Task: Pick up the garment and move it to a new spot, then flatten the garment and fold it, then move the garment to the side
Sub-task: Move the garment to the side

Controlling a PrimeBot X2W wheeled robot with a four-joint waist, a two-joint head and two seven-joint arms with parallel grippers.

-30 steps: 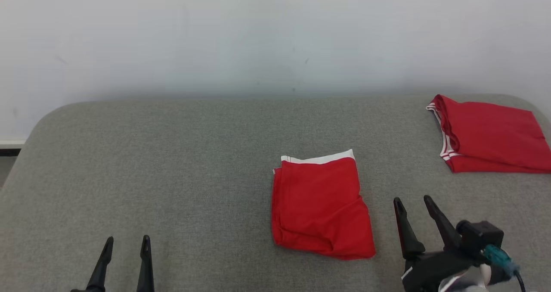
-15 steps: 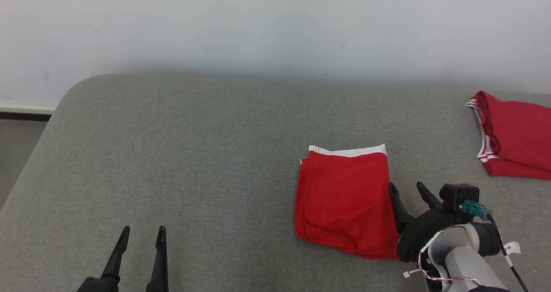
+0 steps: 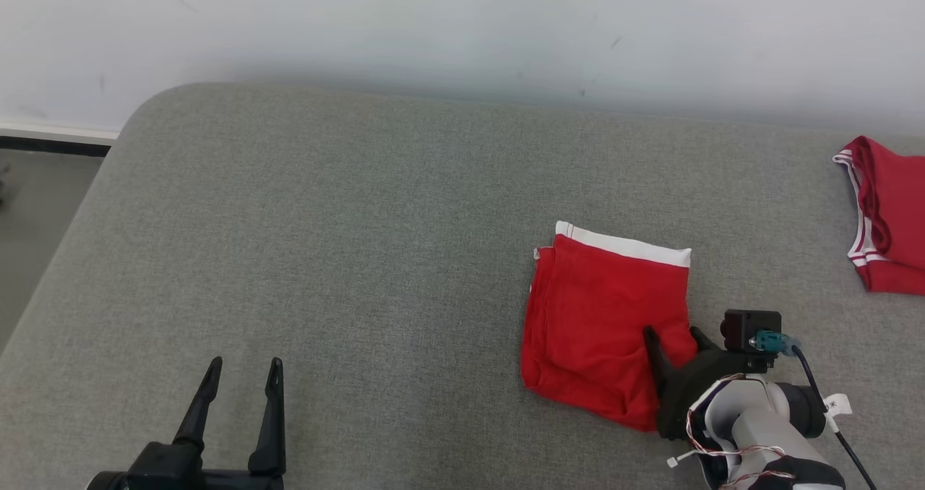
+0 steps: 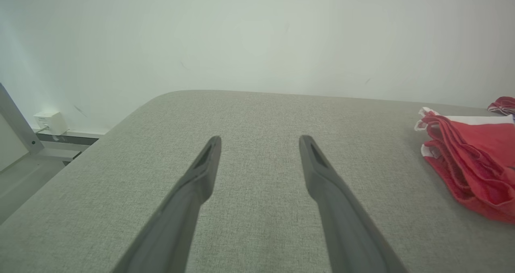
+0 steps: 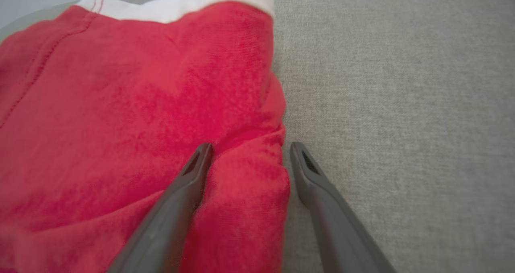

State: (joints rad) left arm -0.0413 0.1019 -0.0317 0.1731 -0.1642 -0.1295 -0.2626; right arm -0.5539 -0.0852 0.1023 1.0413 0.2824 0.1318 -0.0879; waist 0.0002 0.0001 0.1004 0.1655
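The right gripper [image 3: 672, 333], jaws wide, pointed forward and straddled the right edge of the folded red garment [image 3: 592, 302] on the grey pad [image 3: 347, 244], while the left gripper [image 3: 244, 366] hung equally spread, well apart.

The right hand [image 3: 672, 334] has black tapered fingers [image 3: 653, 353], a pale grey forearm [image 3: 759, 421], a teal connector [image 3: 767, 341] and red-white wires [image 3: 697, 436].
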